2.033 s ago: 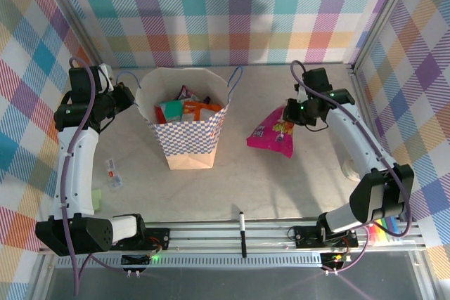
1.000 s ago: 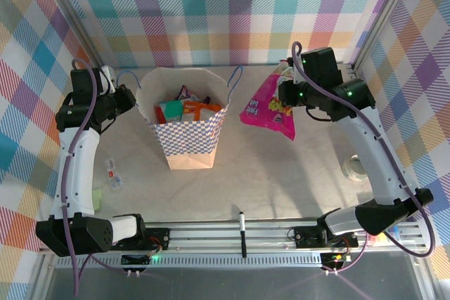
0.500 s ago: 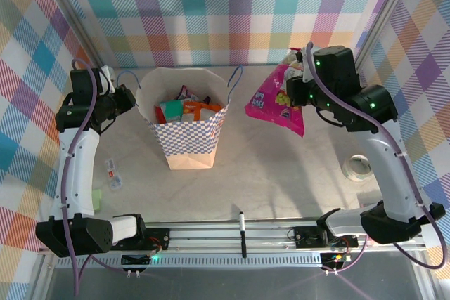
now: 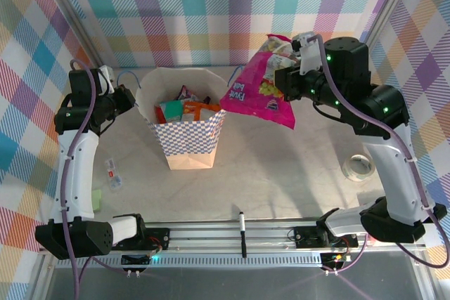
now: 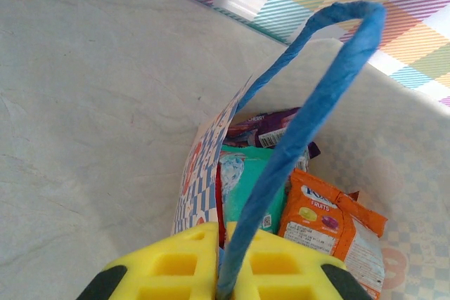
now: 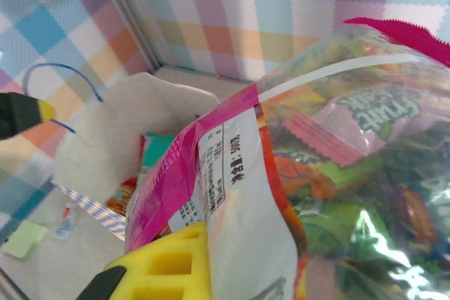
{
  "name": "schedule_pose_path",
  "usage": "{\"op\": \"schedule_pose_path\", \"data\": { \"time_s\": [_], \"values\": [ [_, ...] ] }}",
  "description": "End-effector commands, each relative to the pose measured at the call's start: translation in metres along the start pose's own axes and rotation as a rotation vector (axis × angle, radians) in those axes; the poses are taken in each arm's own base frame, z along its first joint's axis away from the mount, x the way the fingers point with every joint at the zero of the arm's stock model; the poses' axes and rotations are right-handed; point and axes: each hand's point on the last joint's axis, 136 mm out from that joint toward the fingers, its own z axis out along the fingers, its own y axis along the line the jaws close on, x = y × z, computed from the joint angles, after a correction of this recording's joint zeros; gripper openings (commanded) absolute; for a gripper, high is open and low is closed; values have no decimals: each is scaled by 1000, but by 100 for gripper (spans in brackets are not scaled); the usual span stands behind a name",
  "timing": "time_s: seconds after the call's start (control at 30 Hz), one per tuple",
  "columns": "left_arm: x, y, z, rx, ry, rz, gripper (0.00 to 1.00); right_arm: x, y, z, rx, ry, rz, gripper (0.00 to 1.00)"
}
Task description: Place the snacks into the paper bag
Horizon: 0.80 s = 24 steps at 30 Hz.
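Note:
The paper bag (image 4: 184, 138) stands open at the table's back left, tan with blue-checked sides. Inside it lie teal (image 5: 246, 187), orange (image 5: 330, 230) and purple (image 5: 264, 126) snacks. My left gripper (image 5: 223, 272) is shut on the bag's blue cord handle (image 5: 309, 110), holding the left rim out. A large pink snack packet (image 4: 261, 89) hangs in the air just right of the bag's rim, with my right gripper (image 4: 292, 79) shut on its right side. In the right wrist view the pink packet (image 6: 281, 173) covers one of the fingers, and the bag's mouth (image 6: 126, 117) lies below to the left.
A black marker pen (image 4: 242, 231) lies at the near edge. A small clear wrapper (image 4: 112, 172) and a green note (image 4: 96, 198) sit on the left. A tape roll (image 4: 359, 167) rests at the right. Checked walls close in the back and sides.
My right arm has lifted the pink packet off the table and carried it up and left, to beside the bag's right rim. The left arm has held still on the handle.

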Motion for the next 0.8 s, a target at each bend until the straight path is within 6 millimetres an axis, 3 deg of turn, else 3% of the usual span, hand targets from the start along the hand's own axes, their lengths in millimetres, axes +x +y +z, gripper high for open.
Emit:
{"op": "schedule_pose_path", "data": {
  "time_s": [0.0,0.33,0.77],
  "values": [
    [-7,-3,-12,10,-41,20,12,-70,35,-28,-145,-267,-73,0],
    [-6,-1,-18,-10,-46,37,12,-82,61,7,-242,-258,-107,0],
    [-2,5,-15,-35,-33,51,12,-92,86,69,-354,-234,-119,0]
  ]
}}
